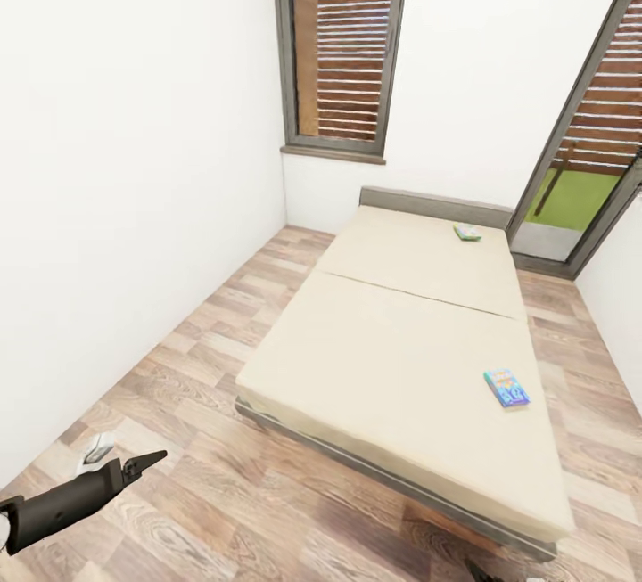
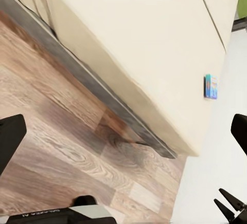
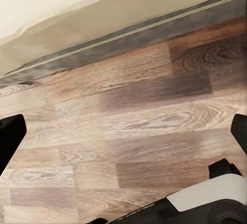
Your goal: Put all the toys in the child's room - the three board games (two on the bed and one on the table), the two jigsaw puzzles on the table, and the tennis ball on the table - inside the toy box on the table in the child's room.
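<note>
**Both games wait on the bed, arms empty**

Left pincer (image 1: 147, 462) sits at the frame's lower left over the floor (image 1: 223, 511), fingers spread wide, gripping nothing; the right one's fingers frame its wrist view, likewise spread and empty. On the bed (image 1: 383, 359), the blue game (image 1: 506, 387) lies right of centre, long axis pointing away, likely nearer the right arm. The green-white game (image 1: 466, 232) lies by the headboard. No print is legible.
</note>
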